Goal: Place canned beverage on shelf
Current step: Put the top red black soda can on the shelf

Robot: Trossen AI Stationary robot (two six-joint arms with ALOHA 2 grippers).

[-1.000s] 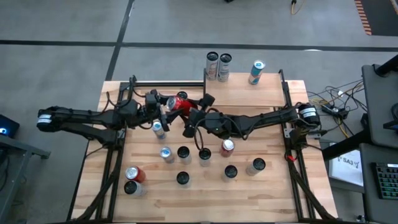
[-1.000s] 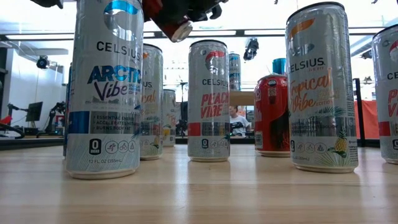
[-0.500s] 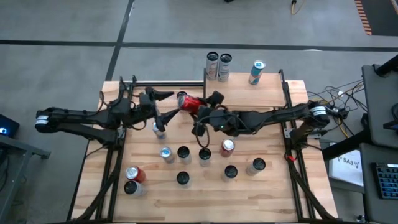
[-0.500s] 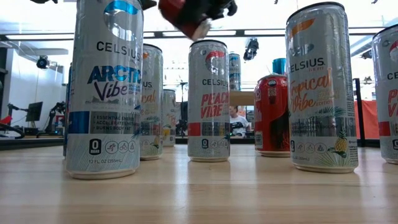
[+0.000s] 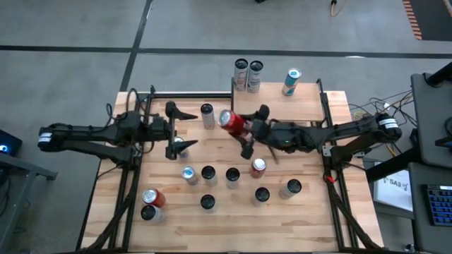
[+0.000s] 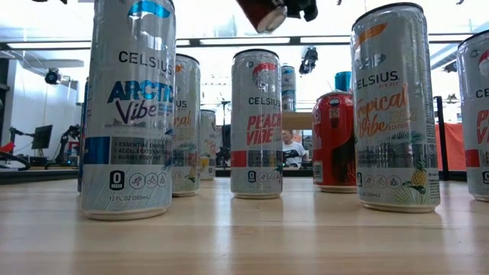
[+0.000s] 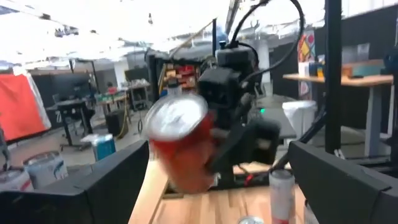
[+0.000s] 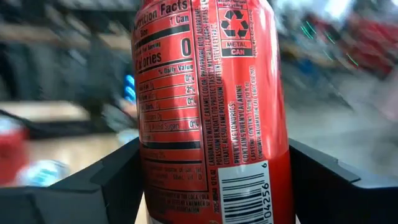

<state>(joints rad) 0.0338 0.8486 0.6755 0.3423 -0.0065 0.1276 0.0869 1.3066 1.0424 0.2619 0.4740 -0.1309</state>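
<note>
1. Carrying the red can in the right gripper, I have it lifted clear of the table and lying tilted, its top pointing toward nine o'clock in the high view; the fingers are clamped on its sides, as the right wrist view shows.
2. My target, the shelf, sits at about one o'clock from the can, just beside it, with its near edge close to the gripper.
3. To do this well I judge I should turn the can upright before crossing the shelf's edge, then lower it onto bare board and let go only once it stands flat.
4. Three cans already stand along the shelf's far rim at twelve o'clock; I'd aim short of them.
5. The black posts at the shelf's sides could catch the arm, so I'd come in between them.
6. My left gripper waits at nine o'clock from the can, fingers spread wide and empty, with a silver can standing between the two grippers.
7. More cans stand at six o'clock, well under the arm's path; a low sweep could topple them.
</note>
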